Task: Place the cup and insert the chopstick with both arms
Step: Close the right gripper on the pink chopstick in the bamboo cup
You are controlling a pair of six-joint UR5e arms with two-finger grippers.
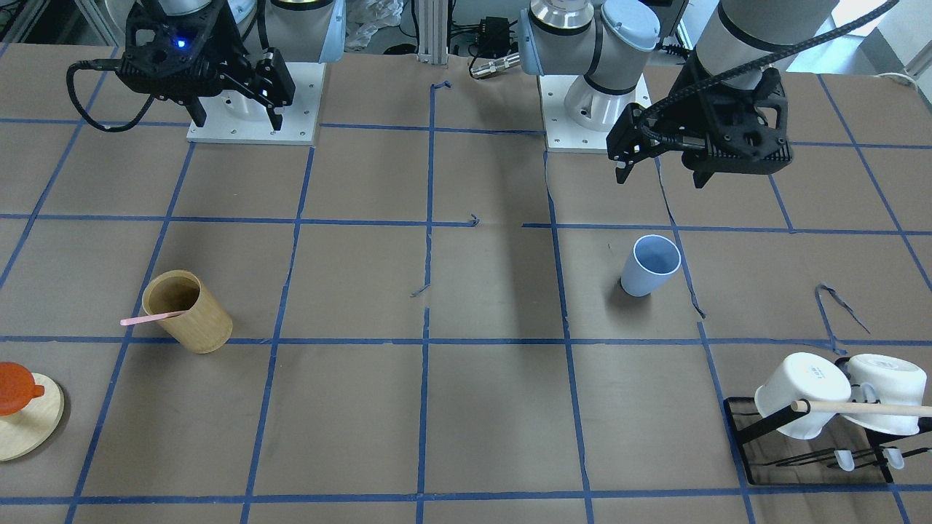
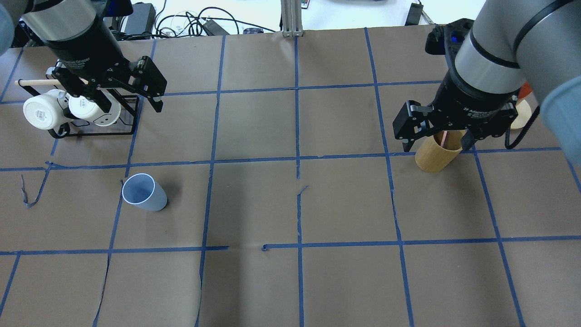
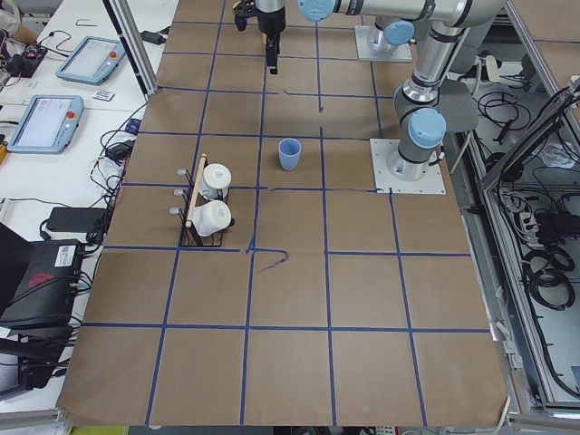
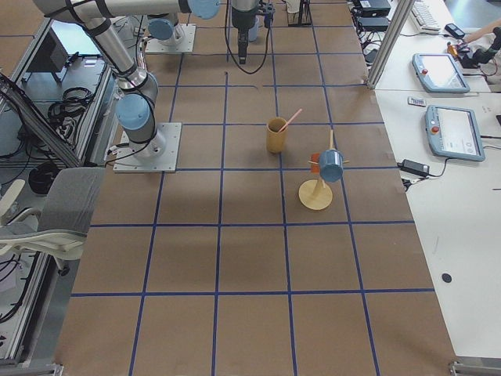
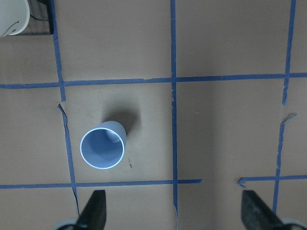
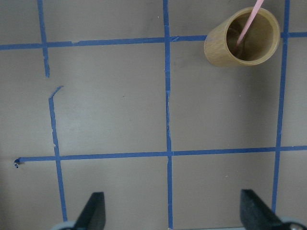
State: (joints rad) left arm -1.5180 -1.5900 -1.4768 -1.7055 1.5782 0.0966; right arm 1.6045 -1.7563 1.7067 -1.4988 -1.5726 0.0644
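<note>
Worktop (image 2: pixel 254 127): brown paper, blue tape grid (image 2: pixel 297 113). Cup (image 5: pixel 102 148) upright on robot's left side, under left tool (image 5: pixel 173 214) but off centreline. Chopstick (image 6: pixel 249 21) leans in bamboo holder (image 6: pixel 223 48), off-centre below right tool (image 6: pixel 173 213). Both tools spread wide, empty.

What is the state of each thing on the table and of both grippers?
cup: upright, empty, standing free.
chopstick: leaning inside the bamboo holder.
bamboo holder: upright.
left gripper: open, empty.
right gripper: open, empty.
white mugs: hanging on the rack.

Wooden rod (image 1: pixel 866 409) cut by front view's right edge, white mug just inside it.
</note>
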